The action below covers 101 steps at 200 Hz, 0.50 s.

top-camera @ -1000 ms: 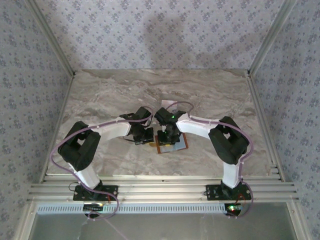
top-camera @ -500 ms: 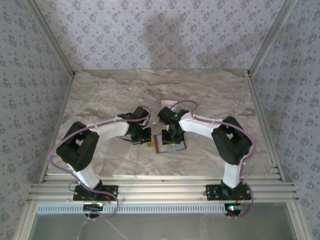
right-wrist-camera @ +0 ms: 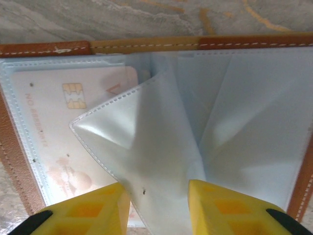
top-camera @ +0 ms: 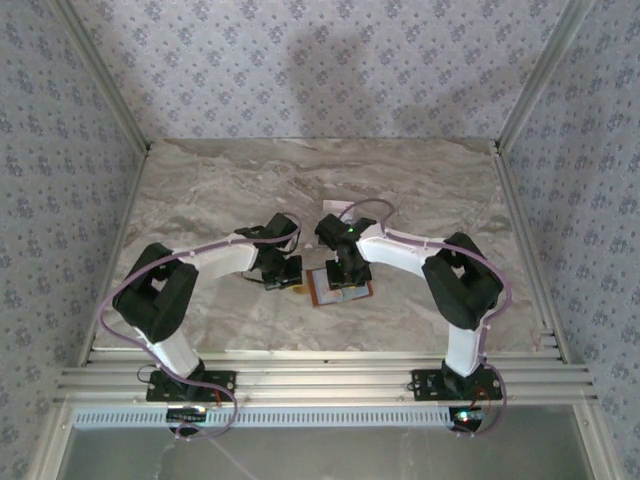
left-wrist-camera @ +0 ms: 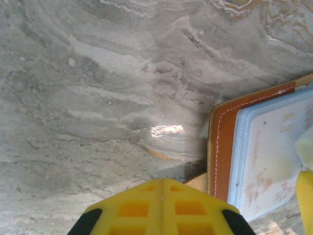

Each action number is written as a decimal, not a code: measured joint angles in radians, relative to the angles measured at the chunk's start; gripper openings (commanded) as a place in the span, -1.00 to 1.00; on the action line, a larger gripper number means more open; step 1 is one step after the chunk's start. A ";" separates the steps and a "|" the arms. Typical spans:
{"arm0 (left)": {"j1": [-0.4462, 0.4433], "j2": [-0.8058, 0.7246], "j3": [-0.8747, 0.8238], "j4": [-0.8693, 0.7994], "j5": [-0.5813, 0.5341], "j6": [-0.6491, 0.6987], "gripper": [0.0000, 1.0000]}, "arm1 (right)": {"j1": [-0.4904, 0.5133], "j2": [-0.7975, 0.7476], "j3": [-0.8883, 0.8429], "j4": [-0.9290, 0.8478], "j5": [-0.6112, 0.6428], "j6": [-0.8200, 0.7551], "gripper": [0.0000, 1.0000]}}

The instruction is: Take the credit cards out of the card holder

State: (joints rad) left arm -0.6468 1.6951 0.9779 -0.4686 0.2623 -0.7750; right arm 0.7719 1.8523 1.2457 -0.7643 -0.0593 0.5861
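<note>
Right jaws: narrow gap, yellow fingers (right-wrist-camera: 230, 208) standing astride a lifted clear sleeve leaf (right-wrist-camera: 146, 137) of the card holder (right-wrist-camera: 146, 45). The gap is wider than the leaf, so no pinch.
Left jaws: shut flat, nothing held, tip just beside the holder's left edge over the table (left-wrist-camera: 98, 98). Cannot tell if it touches.
Holder lies open on the table, between the two arms.

Risks:
- The leaf looks limp and slick, so closing here would likely grab leaf, not card.
- A pull could lift or drag the whole holder, as nothing visibly pins it.
- The credit card (right-wrist-camera: 54, 122) sits flush in the left pocket, under clear film, so fingers may skate over it.

Count:
- One holder.
- One card seen, whitish-pink with a chip. Others may be hidden.
- At least three clear leaves.
</note>
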 measured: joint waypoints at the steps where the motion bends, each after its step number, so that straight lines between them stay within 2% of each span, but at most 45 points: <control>1: 0.000 0.000 0.000 0.000 0.000 0.000 -1.00 | 0.000 0.000 0.001 -0.002 0.001 0.000 -0.29; 66: 0.010 -0.004 0.000 -0.008 -0.001 0.008 -1.00 | -0.006 -0.008 0.020 -0.067 0.065 0.000 -0.22; 101: 0.019 -0.013 0.000 -0.031 -0.005 0.016 -1.00 | -0.052 -0.029 0.020 -0.092 0.090 -0.003 -0.18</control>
State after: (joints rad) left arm -0.6281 1.6821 0.9779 -0.4992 0.2573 -0.7593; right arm 0.7200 1.8229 1.2655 -0.8558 0.0311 0.5835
